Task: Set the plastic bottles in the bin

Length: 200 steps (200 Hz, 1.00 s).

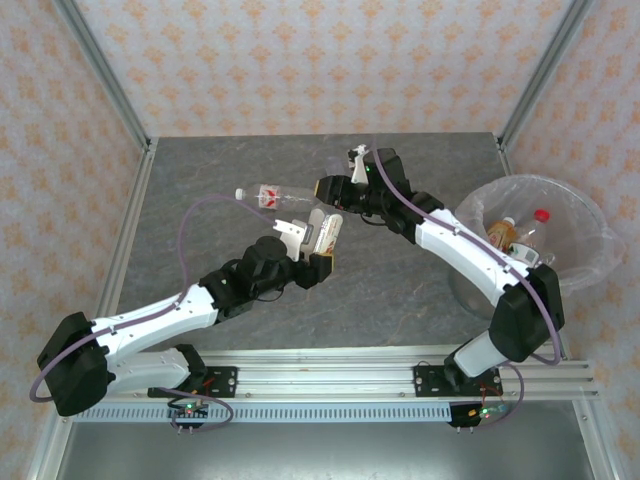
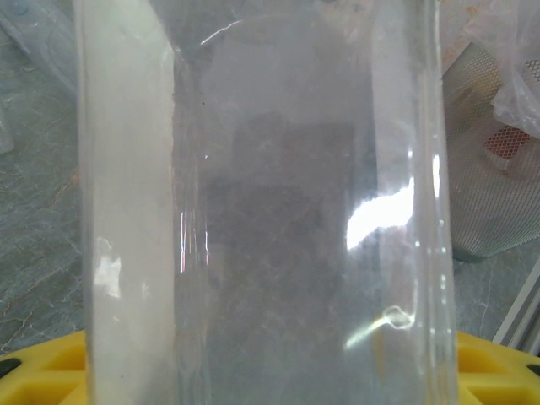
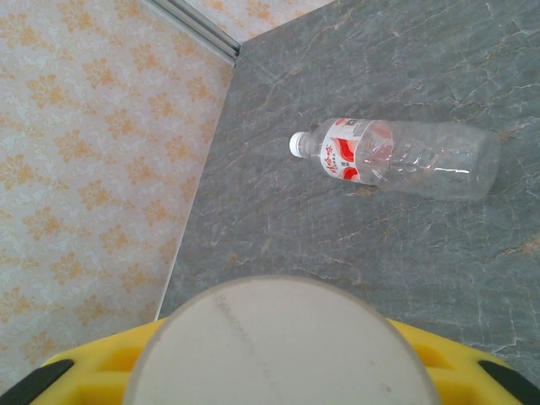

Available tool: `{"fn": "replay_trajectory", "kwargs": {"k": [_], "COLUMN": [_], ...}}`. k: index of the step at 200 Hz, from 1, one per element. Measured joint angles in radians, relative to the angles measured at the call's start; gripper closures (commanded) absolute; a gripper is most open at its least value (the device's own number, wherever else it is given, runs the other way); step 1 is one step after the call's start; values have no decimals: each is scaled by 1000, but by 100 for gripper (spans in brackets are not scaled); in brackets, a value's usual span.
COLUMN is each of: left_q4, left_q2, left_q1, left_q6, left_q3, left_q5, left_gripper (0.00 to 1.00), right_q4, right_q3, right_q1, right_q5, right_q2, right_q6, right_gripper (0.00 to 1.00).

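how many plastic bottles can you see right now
5: a clear red-labelled bottle lying on the grey table; a clear unlabelled one there too, partly hidden behind the right gripper; a clear bottle held above it; a white-capped bottle and a red-capped bottle in the translucent round bin. More may hide there.

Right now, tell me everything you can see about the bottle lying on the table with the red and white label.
The bottle is clear, thin plastic with a white screw cap still on and a red-and-white label wrapped round its upper body, just below the neck. The rest of the body is bare, ribbed and looks empty. It lies flat on its side on the grey marbled table, in the far half and a little left of centre in the top view, cap pointing toward the left wall. Nothing but the table touches it.
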Motion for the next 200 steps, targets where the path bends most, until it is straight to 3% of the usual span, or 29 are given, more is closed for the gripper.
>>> {"fn": "replay_trajectory", "kwargs": {"k": [17, 26, 75, 91, 166, 200], "left_q4": [4, 5, 13, 11, 21, 9], "left_q2": [0, 1, 6, 6, -24, -33], "left_q1": [0, 0, -1, 3, 40, 72], "left_q6": [0, 0, -3, -5, -16, -55], "left_q3": [0, 0, 3, 3, 3, 2], "left_q5": [0, 0, 0, -12, -53, -182], "left_gripper": [95, 89, 16, 3, 0, 0], "right_q4": [1, 2, 15, 14, 12, 2], "right_q3": [-2, -5, -32, -46, -60, -93], "right_q1": [0, 0, 2, 2, -4, -5], "right_q5": [3, 6, 45, 97, 318, 396], "right_q2": [-6, -10, -43, -71, -183, -264], "right_q6": [-1, -2, -13, -43, -140, -204], "right_gripper": [100, 100, 100, 100, 100, 100]}}
